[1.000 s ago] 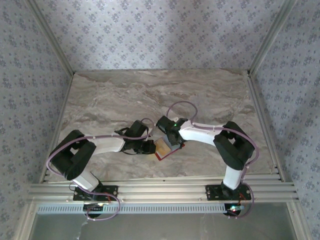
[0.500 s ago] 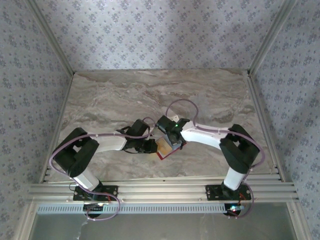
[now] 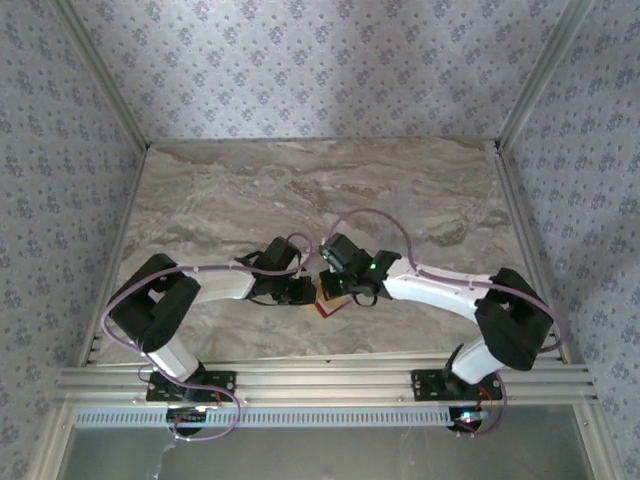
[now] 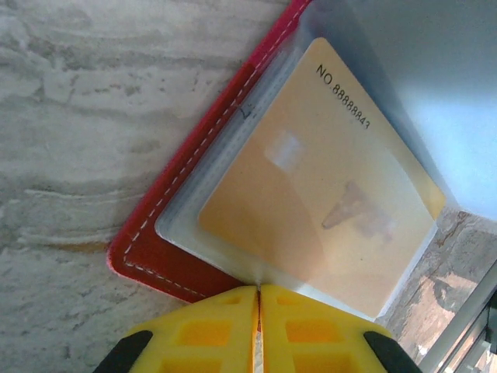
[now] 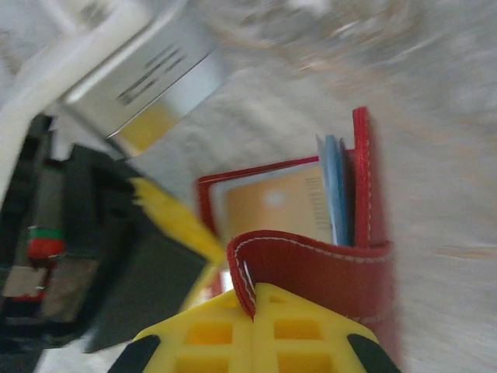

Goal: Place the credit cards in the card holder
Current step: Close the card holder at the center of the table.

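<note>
We see the card holder [image 4: 167,233] lying open on the veined, marble-patterned table [image 4: 78,116]. It is red and leather-like with white stitching along a rounded corner, and it has a glossy clear pocket inside. The tan-yellow card [image 4: 311,202], thin and rectangular with printed digits, sits flat in that pocket. The holder's bluish clear sleeves are beside it, standing on edge against the fold in the right wrist view. The left gripper [image 4: 258,289] has its yellow ribbed fingers pressed together, nipping the holder's edge. The right gripper [image 5: 252,291] is likewise closed tight, pinching the rim of the raised red flap. From above, the holder lies between the two grippers, close to the metal rail [image 3: 320,378] at the near edge. Broad bare table lies beyond on the far side and to the left and right.
</note>
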Motion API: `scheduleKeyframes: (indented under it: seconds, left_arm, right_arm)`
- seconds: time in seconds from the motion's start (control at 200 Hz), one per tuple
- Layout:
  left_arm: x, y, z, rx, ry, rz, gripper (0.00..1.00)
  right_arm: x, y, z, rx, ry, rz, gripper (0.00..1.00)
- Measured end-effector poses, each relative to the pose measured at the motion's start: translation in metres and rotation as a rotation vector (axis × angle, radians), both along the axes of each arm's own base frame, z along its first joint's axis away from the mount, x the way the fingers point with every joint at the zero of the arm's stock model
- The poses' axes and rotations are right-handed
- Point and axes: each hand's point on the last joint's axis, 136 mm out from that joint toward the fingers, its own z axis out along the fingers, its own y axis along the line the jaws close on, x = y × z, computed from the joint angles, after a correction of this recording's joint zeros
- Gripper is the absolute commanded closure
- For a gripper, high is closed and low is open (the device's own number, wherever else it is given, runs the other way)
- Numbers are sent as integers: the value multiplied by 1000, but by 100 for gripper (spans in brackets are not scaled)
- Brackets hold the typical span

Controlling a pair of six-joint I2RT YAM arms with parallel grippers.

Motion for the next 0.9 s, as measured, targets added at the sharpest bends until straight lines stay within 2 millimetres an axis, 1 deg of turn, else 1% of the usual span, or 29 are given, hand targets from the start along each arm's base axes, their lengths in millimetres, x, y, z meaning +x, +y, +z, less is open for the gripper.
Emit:
scheduleKeyframes:
  seconds: [0.065,0.11,0.22,0.33,0.395,0.465,0.575,0.665,0.7,0.745,0.834,0.899]
  left_arm:
    - [2,1,0,-1,0,6,87]
    - [2,3,-1,3,4,15,85]
    - [6,10,0,8,7,50,76]
    - [10,26,3,25,0,96,69]
    - [9,35,4,35,-3,121,63]
    - [7,45,7,45,-12,142,59]
    - [4,58,15,59,-26,172,58]
    - [4,67,20,63,-38,196,58]
    - [4,72,23,69,-43,210,57]
    - [6,78,26,73,-48,231,56]
    - [10,88,29,78,-54,264,56]
    - [12,93,29,88,-54,284,56]
  right_arm:
    - [-10,13,-12,76,68,20,100]
    - [-14,17,-17,113,98,20,100]
    - [-11,23,-14,204,134,2,100]
    - [-8,33,-11,264,150,7,99]
    - [-9,37,-13,278,162,15,98]
    - [-10,37,-20,267,176,14,98]
    - [-11,35,-33,239,199,9,98]
    - [-13,35,-38,222,212,9,97]
    - [-14,36,-40,214,213,13,95]
    - [-15,40,-42,202,218,21,88]
    - [-19,51,-46,184,227,48,71]
    - [-23,55,-45,184,227,69,59]
